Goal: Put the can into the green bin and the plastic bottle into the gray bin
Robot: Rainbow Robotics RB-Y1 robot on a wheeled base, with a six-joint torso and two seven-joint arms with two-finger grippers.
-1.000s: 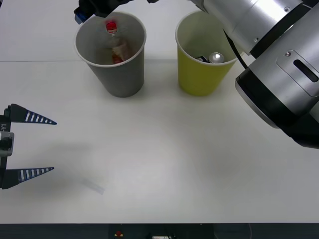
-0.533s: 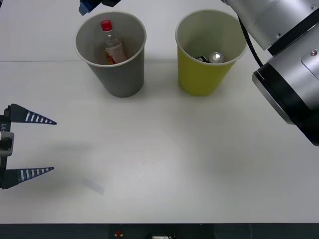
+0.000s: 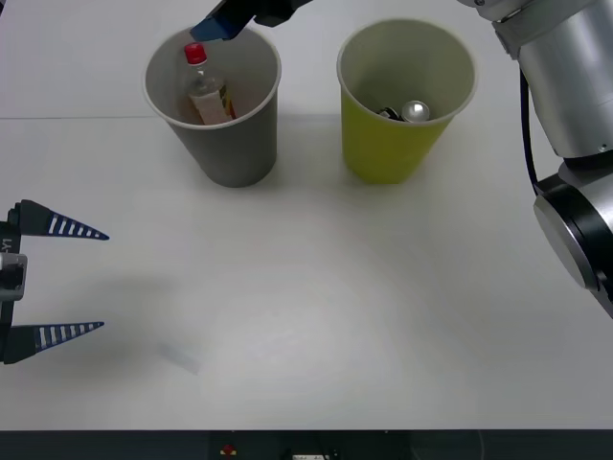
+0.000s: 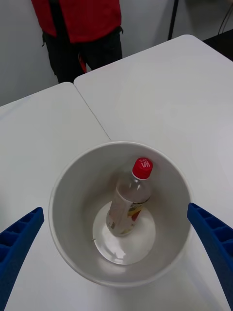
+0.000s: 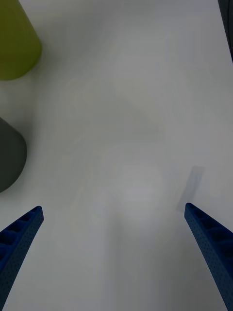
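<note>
The gray bin [image 3: 230, 144] looks like matt paper, gray outside and pale, smooth white inside. In it the plastic bottle [image 4: 127, 204] is clear, glossy plastic with a smooth red cap and a printed paper-like label. The green bin [image 3: 391, 139] has the same dull paper finish in yellow-green. The can [image 3: 415, 111] shows a shiny silver metal top. The desk [image 3: 306, 307] is smooth, matt white. The right gripper [image 4: 116, 252] has ribbed blue plastic fingers, as does the left gripper [image 3: 72, 280].

White tables [image 4: 160, 92] butted together, seam between; pale wall [image 4: 145, 14] behind; even light, soft shadows.
</note>
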